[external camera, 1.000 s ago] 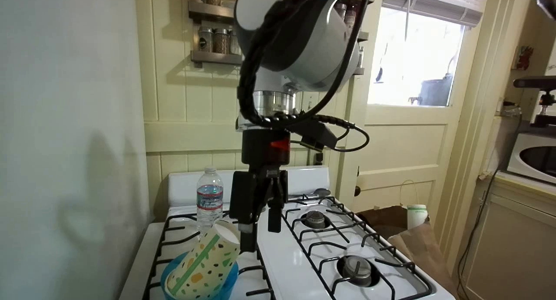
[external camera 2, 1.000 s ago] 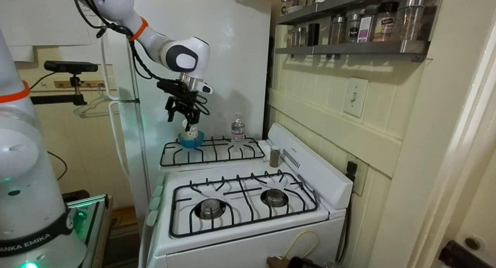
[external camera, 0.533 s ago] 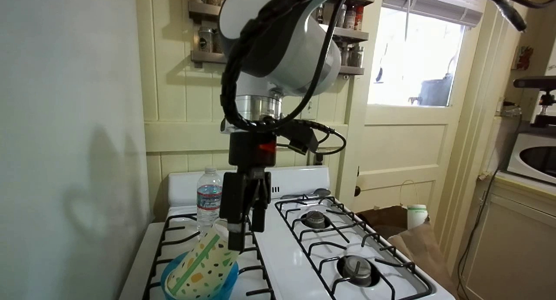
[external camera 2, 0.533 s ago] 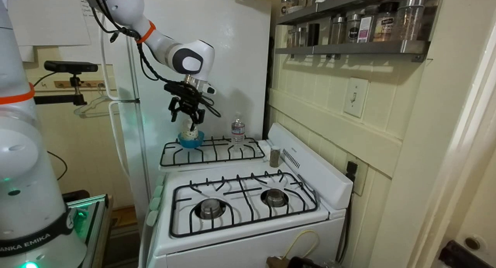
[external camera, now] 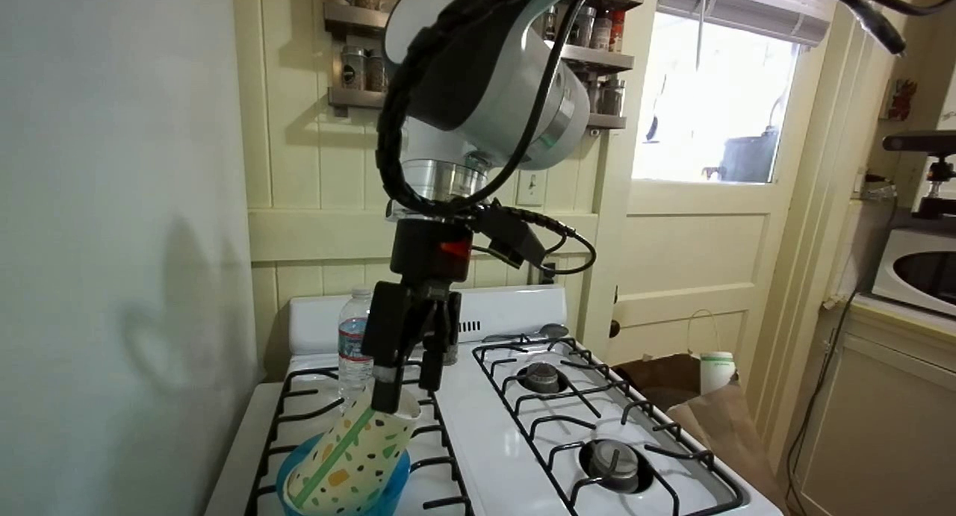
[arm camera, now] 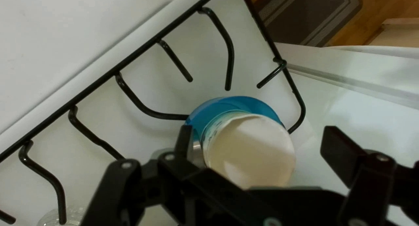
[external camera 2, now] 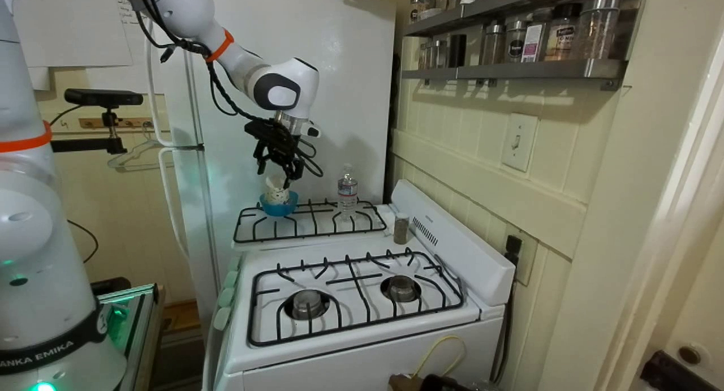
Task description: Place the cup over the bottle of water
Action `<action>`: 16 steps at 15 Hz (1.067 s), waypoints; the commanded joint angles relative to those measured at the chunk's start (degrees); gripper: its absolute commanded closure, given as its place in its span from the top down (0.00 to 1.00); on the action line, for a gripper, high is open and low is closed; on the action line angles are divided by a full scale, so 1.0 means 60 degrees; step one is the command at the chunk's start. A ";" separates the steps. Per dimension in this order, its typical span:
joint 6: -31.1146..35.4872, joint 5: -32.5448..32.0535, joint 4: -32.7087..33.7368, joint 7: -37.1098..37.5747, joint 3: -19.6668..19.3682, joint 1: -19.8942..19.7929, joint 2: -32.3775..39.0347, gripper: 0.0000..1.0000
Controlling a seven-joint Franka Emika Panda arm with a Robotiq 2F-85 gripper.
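The pale cream speckled cup [external camera: 351,456] leans mouth-up in the blue bowl [external camera: 392,490] on the stove grate. It shows also in an exterior view [external camera 2: 277,192] and, with its open mouth facing the camera, in the wrist view [arm camera: 252,150]. My gripper [external camera: 409,387] is open and tilted just above the cup's mouth; in the wrist view [arm camera: 262,147] the cup's rim appears between the spread fingers. I cannot tell whether a finger touches it. The clear water bottle [external camera 2: 347,192] stands upright on the same grate, partly behind my gripper in an exterior view [external camera: 351,352].
A bit of grey metal [arm camera: 198,152] shows beside the cup in the bowl. A small jar [external camera 2: 401,228] stands between the grates. A spoon [external camera: 553,331] lies at the stove's back. The fridge side [external camera 2: 339,97] rises close by; spice shelves [external camera 2: 520,69] hang on the wall.
My gripper has moved left in an exterior view, tilting; in an exterior view it has moved right. The cup's rim has shifted slightly. The bottle and bowl have not moved.
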 commanded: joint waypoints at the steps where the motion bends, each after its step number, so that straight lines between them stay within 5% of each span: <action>1: -0.0030 0.0436 -0.0015 -0.0239 0.0097 -0.0075 0.0191 0.90; 2: 0.0004 0.0451 -0.0024 -0.0250 0.0108 -0.0078 0.0223 0.76; 8: 0.0231 0.0359 0.0018 -0.0189 0.0145 -0.0096 0.0392 0.35; 10: 0.0220 0.0241 0.0019 -0.0136 0.0156 -0.0082 0.0361 0.84; 13: 0.0242 0.0257 0.0004 -0.0128 0.0176 -0.0081 0.0334 0.98; 16: 0.0497 0.0302 -0.0042 -0.0048 0.0201 -0.0074 0.0301 1.00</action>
